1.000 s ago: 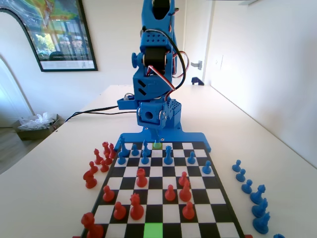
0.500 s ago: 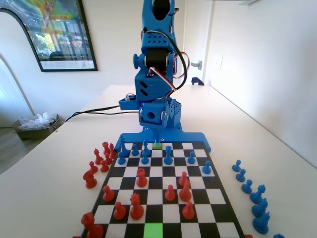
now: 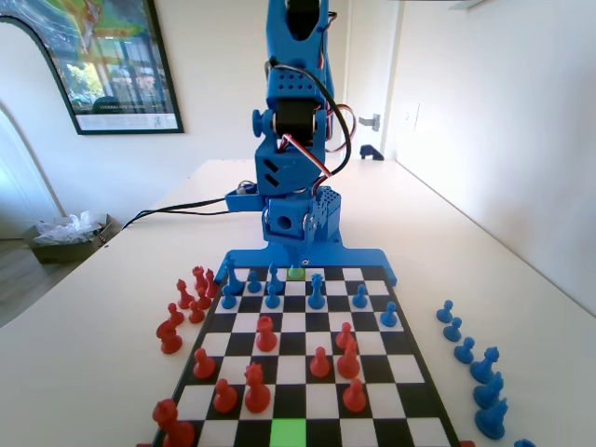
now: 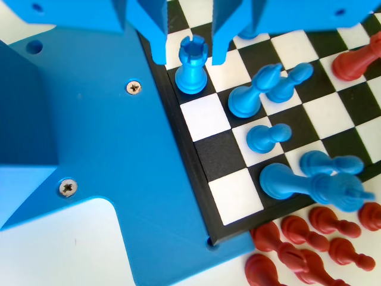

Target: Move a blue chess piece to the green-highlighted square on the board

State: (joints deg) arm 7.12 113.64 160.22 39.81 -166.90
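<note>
In the wrist view my gripper (image 4: 189, 58) is mostly shut, its two jaws hanging either side of a small blue chess piece (image 4: 191, 77) with a notched top. That piece stands upright on a black square in the board's (image 4: 196, 179) edge row and touches neither jaw. A knob-topped blue pawn (image 4: 268, 136) stands two squares away. In the fixed view the gripper (image 3: 296, 244) hangs low over the board's far row, just above a small dull green square (image 3: 296, 273). The bright green-highlighted square (image 3: 289, 433) lies in the nearest row with nothing on it.
Other blue pieces (image 4: 309, 182) crowd the rows beside the gripper. Red pieces (image 3: 256, 386) fill the board's near half. Captured red pieces (image 3: 182, 303) lie off the board's left side and captured blue pieces (image 3: 475, 368) off its right in the fixed view.
The arm's wrist has sunk a little and shifted slightly right over the board's far row. No piece has moved.
</note>
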